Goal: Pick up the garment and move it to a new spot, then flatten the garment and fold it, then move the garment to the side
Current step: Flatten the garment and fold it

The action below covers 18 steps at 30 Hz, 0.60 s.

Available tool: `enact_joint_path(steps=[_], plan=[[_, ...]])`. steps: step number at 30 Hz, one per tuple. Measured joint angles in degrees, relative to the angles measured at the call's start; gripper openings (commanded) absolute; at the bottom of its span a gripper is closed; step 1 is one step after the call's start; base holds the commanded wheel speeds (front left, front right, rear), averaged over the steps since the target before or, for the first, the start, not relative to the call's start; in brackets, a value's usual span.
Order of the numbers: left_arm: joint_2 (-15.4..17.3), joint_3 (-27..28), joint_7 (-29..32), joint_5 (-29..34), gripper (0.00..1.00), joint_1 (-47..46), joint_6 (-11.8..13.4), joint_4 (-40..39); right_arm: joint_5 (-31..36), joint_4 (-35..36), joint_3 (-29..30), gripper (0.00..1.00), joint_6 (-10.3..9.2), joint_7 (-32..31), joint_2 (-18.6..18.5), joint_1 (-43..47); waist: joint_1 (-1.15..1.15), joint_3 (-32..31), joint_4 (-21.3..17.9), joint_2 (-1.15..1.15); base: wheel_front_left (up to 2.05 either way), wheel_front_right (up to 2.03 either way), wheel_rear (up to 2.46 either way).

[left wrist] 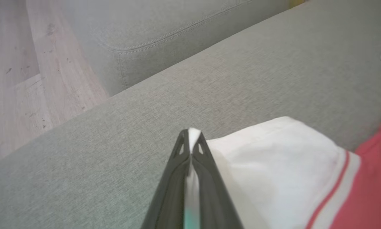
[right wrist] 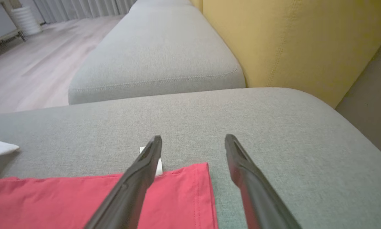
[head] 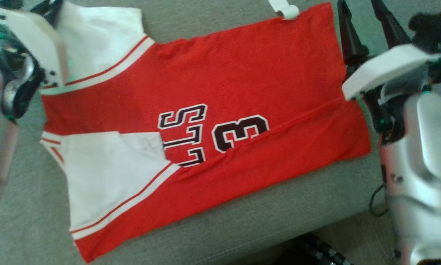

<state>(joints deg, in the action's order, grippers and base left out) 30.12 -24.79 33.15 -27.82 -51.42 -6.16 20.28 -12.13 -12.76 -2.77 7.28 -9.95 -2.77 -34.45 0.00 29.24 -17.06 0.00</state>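
Note:
The garment (head: 224,73) is a red jersey with white sleeves and black lettering. It lies on the grey sofa cushion (head: 242,221) with its near side folded over. In the left wrist view my left gripper (left wrist: 192,136) is shut on the edge of a white sleeve (left wrist: 273,159), and a strip of white cloth shows between its fingertips. My right gripper (head: 357,7) stands open at the jersey's far right corner. In the right wrist view its fingers (right wrist: 146,165) straddle the red hem corner (right wrist: 177,197) just above the cloth, holding nothing.
A white tag (head: 285,9) sticks out from the jersey's far edge. A yellow backrest (right wrist: 289,41) rises beyond the cushion, with a second grey cushion (right wrist: 162,57) next to it. Wooden floor (left wrist: 25,79) lies off the cushion's edge.

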Motion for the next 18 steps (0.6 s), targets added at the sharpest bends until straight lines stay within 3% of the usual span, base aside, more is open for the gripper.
enact_joint_path(steps=[7, 18], plan=[[-3.58, -2.11, -5.63, -0.46, 0.00, -1.55, -0.49, -4.66, 4.21, -11.85, 2.93, 1.00, 0.00, -8.32, -5.45, -7.76, 0.00, -0.62, 4.96, 0.00, 0.00, 0.00, 0.00], [-5.57, -5.03, -8.64, -1.44, 0.00, -1.52, -0.92, -6.83, 2.98, -22.71, 2.94, 1.00, 0.00, -11.27, -6.94, -11.49, 0.00, -0.37, 9.21, 0.00, 0.00, 0.00, 0.00]])
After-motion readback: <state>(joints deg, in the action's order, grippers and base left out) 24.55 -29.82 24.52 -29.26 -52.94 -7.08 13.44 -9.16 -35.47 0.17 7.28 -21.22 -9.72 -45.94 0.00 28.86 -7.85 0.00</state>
